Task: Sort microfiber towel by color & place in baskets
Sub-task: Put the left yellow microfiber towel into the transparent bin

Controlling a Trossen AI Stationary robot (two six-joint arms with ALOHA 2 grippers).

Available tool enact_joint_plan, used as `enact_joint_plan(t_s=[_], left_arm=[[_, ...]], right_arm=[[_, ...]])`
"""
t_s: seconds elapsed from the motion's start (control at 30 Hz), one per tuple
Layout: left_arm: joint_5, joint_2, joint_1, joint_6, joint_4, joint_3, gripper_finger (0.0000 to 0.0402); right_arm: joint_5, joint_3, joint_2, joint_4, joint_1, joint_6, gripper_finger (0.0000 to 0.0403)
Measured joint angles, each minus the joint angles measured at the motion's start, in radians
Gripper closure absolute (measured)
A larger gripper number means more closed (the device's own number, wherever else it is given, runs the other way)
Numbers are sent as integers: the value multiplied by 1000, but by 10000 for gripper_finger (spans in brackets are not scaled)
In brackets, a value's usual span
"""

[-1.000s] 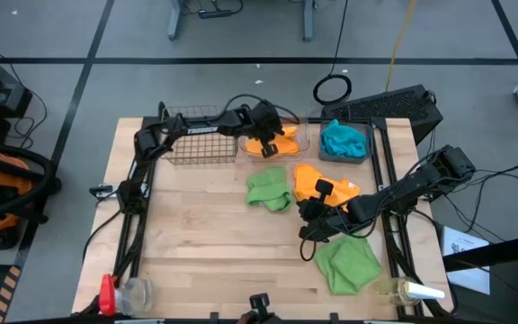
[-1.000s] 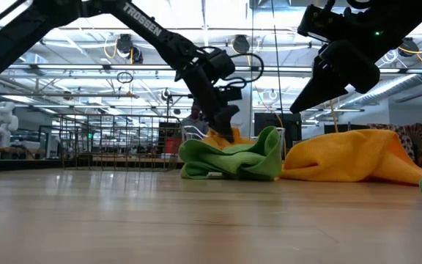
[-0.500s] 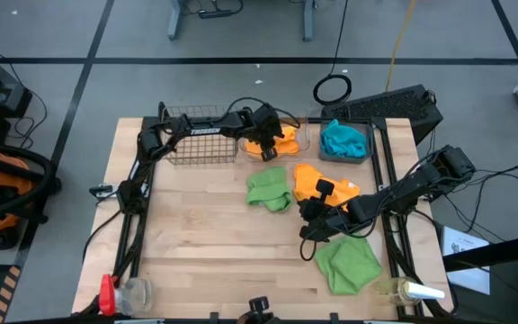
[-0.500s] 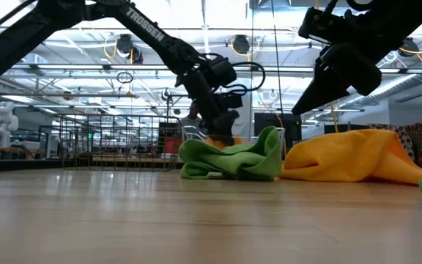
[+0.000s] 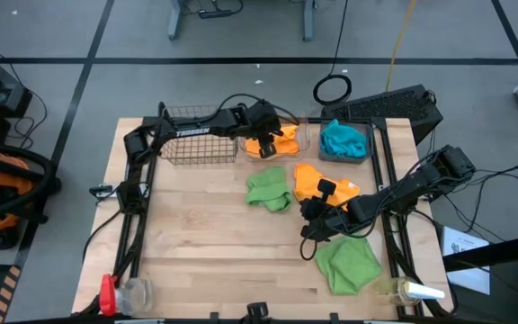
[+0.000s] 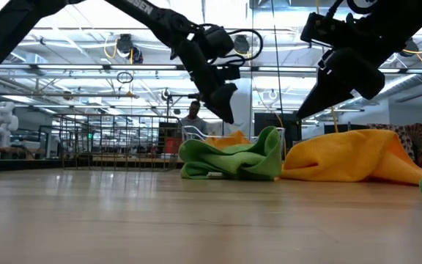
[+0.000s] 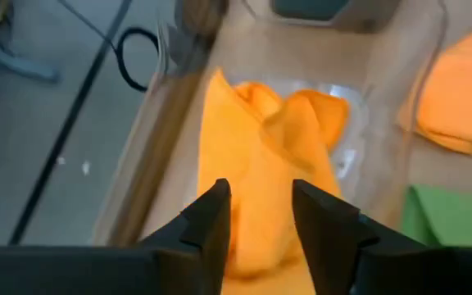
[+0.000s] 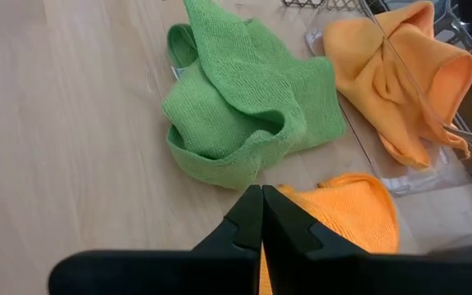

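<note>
An orange towel (image 5: 277, 142) (image 7: 260, 164) lies crumpled in the clear tub (image 5: 306, 135). My left gripper (image 5: 263, 137) (image 7: 256, 221) hangs open just above it and touches nothing. A second orange towel (image 5: 331, 183) (image 6: 357, 154) lies heaped on the table. My right gripper (image 5: 308, 207) (image 8: 260, 215) is shut, above that towel's near edge and clear of it. A green towel (image 5: 270, 189) (image 8: 236, 115) lies bunched at mid-table. Another green towel (image 5: 347, 263) lies spread by the near right corner. A teal towel (image 5: 342, 138) fills the dark grey tub (image 5: 363, 155). The wire-mesh basket (image 5: 200, 148) holds nothing.
The three baskets stand in a row along the far edge. A spray bottle (image 5: 412, 290) lies at the near right corner, a red-capped bottle (image 5: 120, 292) at the near left. Bare wood spans the table's left half and near side. A person (image 6: 193, 117) stands beyond the table.
My left gripper has risen straight up out of the clear tub, and the orange towel has stayed lying inside it.
</note>
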Motion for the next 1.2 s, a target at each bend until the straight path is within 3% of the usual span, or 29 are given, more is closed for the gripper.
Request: enact_joint_plan(t_s=[0.3, 0.37, 0.83, 1.0, 1.2], left_arm=[[59, 97, 14, 57, 41, 0, 384], [72, 120, 17, 57, 40, 0, 396], [57, 173, 17, 56, 56, -1, 382], [53, 148, 17, 32, 36, -1, 382], [47, 79, 7, -20, -29, -1, 381]], right_arm=[[0, 0, 0, -12, 0, 22, 403], [0, 0, 0, -14, 0, 22, 403], [-22, 0, 0, -76, 0, 71, 403], [-10, 0, 0, -97, -1, 103, 403], [38, 0, 0, -238, -31, 196, 403]])
